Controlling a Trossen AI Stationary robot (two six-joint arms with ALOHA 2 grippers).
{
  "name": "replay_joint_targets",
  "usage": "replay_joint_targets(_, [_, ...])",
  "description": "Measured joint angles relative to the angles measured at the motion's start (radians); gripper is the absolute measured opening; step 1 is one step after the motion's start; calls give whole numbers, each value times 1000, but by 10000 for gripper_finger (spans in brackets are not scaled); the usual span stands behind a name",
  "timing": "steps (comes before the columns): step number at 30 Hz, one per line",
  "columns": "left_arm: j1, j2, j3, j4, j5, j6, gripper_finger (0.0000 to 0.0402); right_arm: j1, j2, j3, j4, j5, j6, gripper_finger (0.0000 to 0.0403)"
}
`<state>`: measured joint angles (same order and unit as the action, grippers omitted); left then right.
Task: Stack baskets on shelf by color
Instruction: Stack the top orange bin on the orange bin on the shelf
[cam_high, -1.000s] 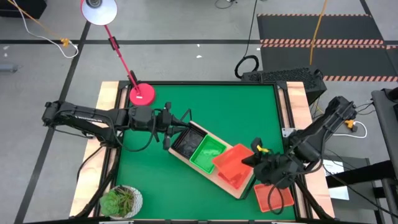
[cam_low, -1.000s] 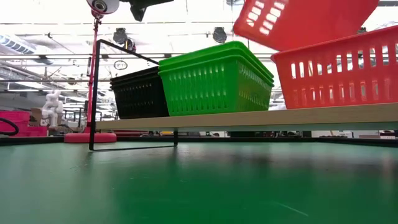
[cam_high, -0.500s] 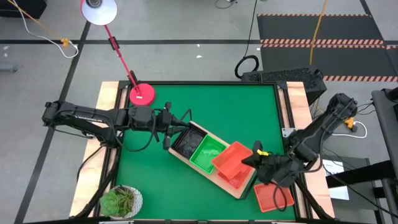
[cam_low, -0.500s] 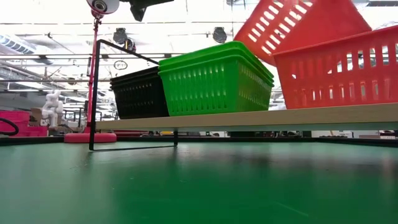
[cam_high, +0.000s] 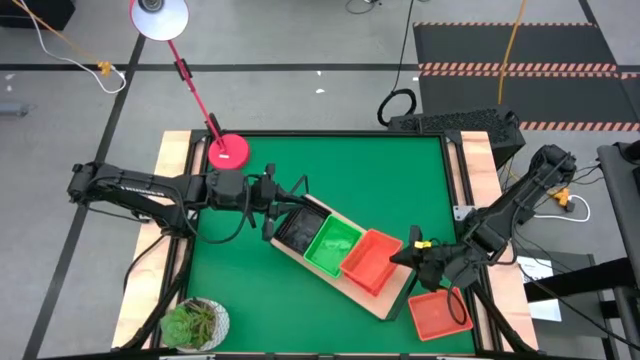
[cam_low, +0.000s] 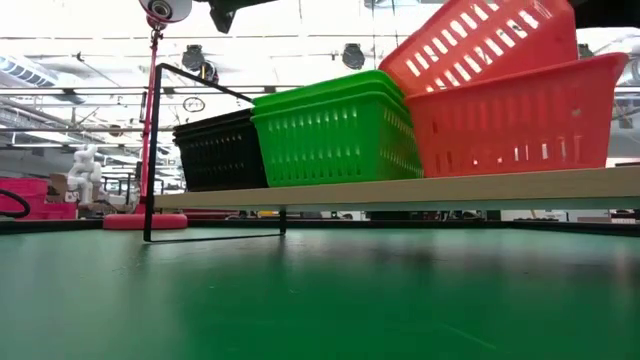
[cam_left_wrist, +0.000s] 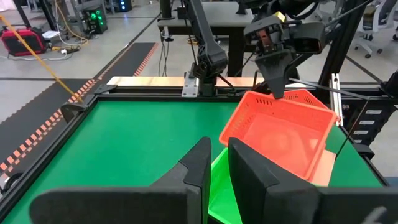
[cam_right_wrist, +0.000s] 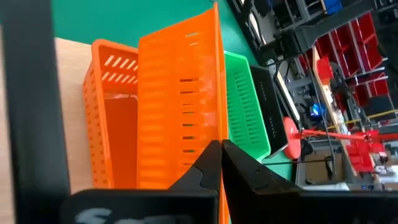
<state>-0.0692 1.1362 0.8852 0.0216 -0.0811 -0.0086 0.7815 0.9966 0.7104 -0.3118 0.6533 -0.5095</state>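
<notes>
So the right hand (cam_high: 408, 257) is clenched on the rim of a red basket (cam_high: 368, 258) and tipping it into the red one already sitting on the shelf (cam_high: 385, 298). In the low view the held basket (cam_low: 478, 45) is riding tilted, one edge down inside the lower red basket (cam_low: 505, 118) and the other edge up in the air, so it isn't nested flat yet. I'm guessing that angle is on purpose: getting one lip in first makes it easier to slide the rest down.

The shelf is lying diagonally across the green tabletop (cam_high: 250, 290), with a black stack (cam_high: 296, 226) at the far-left end, a green stack (cam_high: 333, 245) in the middle and the reds at the near-right end, so each colour is getting its own spot. One more red basket (cam_high: 438, 313) is sitting off the shelf at the near-right corner of the tabletop, just beside the right arm, probably waiting its turn.

The left hand (cam_high: 283, 213) is parked at the black stack with its fingers (cam_left_wrist: 202, 163) only slightly apart; I can't tell if it's actually gripping anything. My guess is it's steadying that end while the other arm is pushing
</notes>
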Motion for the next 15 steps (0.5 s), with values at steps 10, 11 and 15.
replay_joint_targets(10, [0,0,0,-1,0,-13,58,1,0,-2,1,-26,42,43])
replay_joint_targets(11, [0,0,0,-1,0,-13,58,1,0,-2,2,-25,43,51])
replay_joint_targets(15, [0,0,0,-1,0,-13,58,1,-15,-4,8,-27,42,82])
